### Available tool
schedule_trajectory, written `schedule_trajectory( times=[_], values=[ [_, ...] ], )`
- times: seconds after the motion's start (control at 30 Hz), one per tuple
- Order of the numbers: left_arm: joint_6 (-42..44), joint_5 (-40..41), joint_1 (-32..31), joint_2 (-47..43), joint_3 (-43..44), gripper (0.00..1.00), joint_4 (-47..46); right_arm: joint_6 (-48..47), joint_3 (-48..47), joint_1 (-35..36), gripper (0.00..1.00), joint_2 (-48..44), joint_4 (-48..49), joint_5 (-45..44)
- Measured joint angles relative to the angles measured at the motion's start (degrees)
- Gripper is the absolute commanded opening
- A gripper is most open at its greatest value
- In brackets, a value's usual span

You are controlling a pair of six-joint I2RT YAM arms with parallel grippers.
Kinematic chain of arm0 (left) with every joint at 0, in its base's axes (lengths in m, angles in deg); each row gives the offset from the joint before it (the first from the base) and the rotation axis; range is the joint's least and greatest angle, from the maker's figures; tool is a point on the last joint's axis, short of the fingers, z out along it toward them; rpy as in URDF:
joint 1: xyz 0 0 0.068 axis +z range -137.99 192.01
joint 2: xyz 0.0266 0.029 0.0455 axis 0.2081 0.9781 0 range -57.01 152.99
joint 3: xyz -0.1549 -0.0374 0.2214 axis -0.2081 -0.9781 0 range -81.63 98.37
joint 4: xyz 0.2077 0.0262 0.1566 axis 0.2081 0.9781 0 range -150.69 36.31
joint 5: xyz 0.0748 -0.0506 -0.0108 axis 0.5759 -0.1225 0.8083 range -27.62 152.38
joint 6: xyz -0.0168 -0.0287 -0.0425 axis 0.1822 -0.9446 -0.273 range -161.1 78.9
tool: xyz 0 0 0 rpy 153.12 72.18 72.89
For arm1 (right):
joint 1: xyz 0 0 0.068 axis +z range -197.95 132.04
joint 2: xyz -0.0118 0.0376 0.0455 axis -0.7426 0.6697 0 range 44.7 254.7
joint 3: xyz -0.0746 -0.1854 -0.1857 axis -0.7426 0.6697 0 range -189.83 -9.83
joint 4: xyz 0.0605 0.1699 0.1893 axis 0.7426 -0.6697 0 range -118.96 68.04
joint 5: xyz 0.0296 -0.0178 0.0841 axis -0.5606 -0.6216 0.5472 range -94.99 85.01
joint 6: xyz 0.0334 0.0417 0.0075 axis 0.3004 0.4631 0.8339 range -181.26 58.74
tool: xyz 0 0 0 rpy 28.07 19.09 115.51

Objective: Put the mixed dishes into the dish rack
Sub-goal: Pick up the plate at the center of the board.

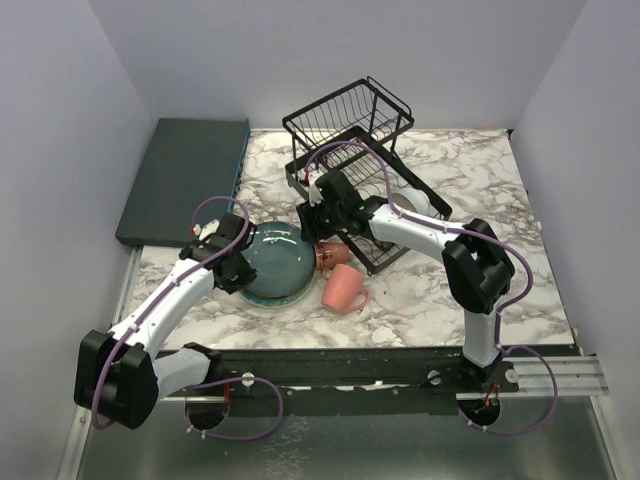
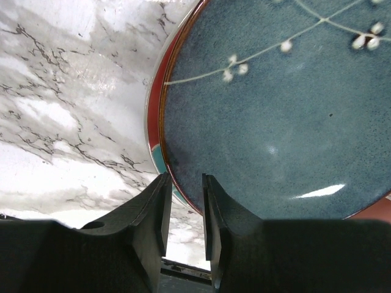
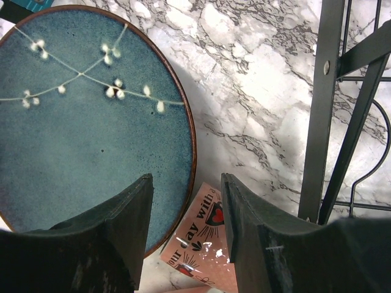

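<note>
- At left rim of dark teal round plate (image 2: 275, 122): left gripper (image 2: 183, 183) astride, grip unclear.
- Right gripper (image 3: 183, 183) spread above opposite rim, pink mug (image 3: 204, 235); marble strip (image 3: 256, 91) before black wire rack (image 3: 321, 110).

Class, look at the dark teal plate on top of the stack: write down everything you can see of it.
The dark teal plate is round, glossy like glazed ceramic, finely speckled, with a thin brown rim and white painted twigs with blossoms. It lies flat, face up, topping a stack, a red-and-teal plate showing beneath, on the marble table. The left gripper hangs at its edge, jaws slightly parted; contact cannot be told.
</note>
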Motion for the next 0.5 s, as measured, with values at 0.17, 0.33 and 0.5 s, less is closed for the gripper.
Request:
schedule_trajectory(
  times=[0.17,0.33,0.5],
  values=[
    [-0.9,-0.3,0.0,1.8,0.0,0.21,0.4,0.0,0.0,-0.3,0.53,0.0,0.3,0.8],
    [-1.0,-0.4,0.0,2.6,-0.1,0.15,0.3,0.2,0.0,-0.5,0.53,0.0,0.6,1.3],
    [-1.0,-0.4,0.0,3.3,-0.4,0.10,-0.2,0.6,0.0,-1.1,0.53,0.1,1.1,2.6]
  ],
)
